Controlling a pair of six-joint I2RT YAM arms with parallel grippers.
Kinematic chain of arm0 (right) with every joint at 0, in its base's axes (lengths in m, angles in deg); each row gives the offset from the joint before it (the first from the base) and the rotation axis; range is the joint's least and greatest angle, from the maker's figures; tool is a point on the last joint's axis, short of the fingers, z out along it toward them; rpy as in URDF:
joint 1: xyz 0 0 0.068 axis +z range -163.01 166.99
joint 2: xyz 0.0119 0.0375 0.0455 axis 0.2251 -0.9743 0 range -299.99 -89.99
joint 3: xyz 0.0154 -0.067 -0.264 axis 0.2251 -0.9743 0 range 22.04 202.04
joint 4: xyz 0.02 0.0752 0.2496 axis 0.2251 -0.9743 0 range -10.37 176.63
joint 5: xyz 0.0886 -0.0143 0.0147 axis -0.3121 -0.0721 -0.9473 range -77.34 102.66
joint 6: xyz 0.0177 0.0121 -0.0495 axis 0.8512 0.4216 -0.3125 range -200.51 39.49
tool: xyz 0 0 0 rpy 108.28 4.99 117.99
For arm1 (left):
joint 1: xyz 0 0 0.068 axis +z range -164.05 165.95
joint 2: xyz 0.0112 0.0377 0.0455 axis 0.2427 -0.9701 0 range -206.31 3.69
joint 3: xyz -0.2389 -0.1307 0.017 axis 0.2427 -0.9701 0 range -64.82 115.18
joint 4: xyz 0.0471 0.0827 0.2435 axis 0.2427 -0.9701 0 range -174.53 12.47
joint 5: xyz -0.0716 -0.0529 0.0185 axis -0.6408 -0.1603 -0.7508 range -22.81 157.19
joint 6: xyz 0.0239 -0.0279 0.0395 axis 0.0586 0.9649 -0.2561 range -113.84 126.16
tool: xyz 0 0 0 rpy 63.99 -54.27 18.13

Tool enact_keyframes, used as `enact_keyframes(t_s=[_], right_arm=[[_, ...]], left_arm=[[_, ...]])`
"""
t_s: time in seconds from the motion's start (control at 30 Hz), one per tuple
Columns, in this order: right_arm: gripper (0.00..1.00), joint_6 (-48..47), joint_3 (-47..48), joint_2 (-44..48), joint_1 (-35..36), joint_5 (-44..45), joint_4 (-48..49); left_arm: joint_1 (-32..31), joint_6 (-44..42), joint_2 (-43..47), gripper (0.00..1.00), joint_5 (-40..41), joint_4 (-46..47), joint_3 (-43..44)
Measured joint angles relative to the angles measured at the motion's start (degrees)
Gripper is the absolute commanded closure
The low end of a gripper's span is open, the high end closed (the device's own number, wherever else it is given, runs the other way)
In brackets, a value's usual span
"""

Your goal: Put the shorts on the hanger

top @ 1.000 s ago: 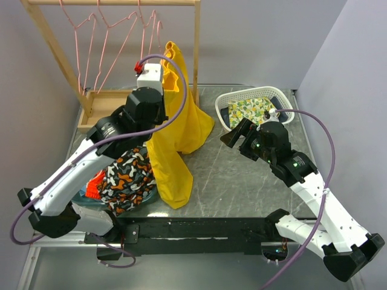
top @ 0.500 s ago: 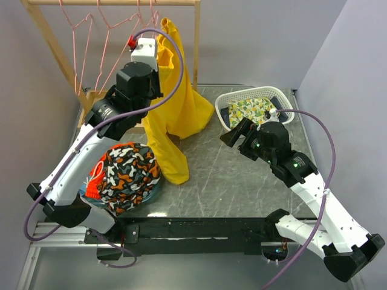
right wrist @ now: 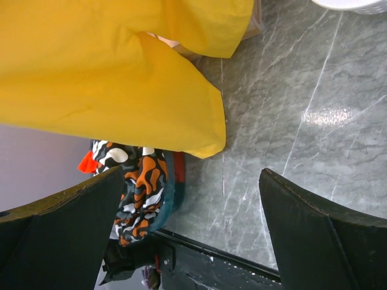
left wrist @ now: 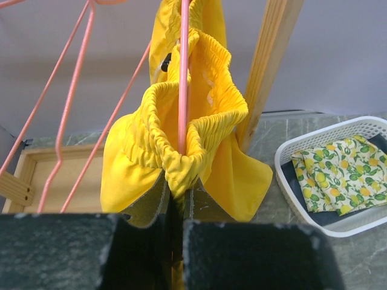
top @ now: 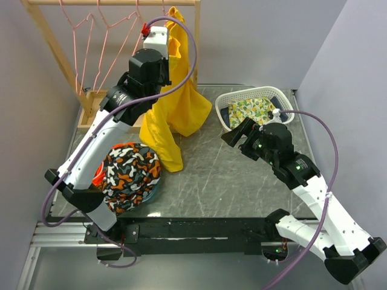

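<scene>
- The left pincer [left wrist: 179, 208] is raised high left of centre near the back of the scene, by the right end of the wooden clothes rack [top: 196, 51]. Its jaws are almost fully together, pinching the gathered elastic waistband of the yellow shorts [left wrist: 208, 115].
- In the left wrist view the waistband gapes open in a loop just beyond the fingers.
- One straight wire of the pink hanger [left wrist: 183, 66] runs down across that opening to the narrow slit between the jaws. It is hard to tell whether the wire itself is clamped or only passes beside the fabric.
- From above, the shorts hang from the top of the rack down to the grey marbled counter [top: 236, 178]. One leg is spread to the right; the other trails toward the near side, with its hem apparently lying on the stone.
- The other hangers [top: 97, 42], pink and alike, hang on the rail to the left of the shorts.
- The right pincer [right wrist: 192, 175] hovers over the middle of the counter, jaws spread wide and holding nothing. Its camera looks at the trailing yellow leg.
- A white slotted basket [top: 222, 109] stands far right, holding a folded lemon-print cloth [top: 253, 110].
- At near left a black, orange and white patterned garment [top: 127, 172] is heaped in a teal tub [top: 155, 191].
</scene>
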Motion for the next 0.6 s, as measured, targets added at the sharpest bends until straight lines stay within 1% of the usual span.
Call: enact_keyframes(t_s=[0.3,0.6], right_arm=[[0.0,0.81,-0.42,1.27,0.0,0.63,0.04],[0.0,1.92,-3.34,3.32,0.0,1.42,0.52]], left_arm=[[1.07,-0.96,-4.11,0.99,-2.19,0.44,3.06],[2.82,-0.87,-6.21,0.99,-4.31,1.44,3.52]])
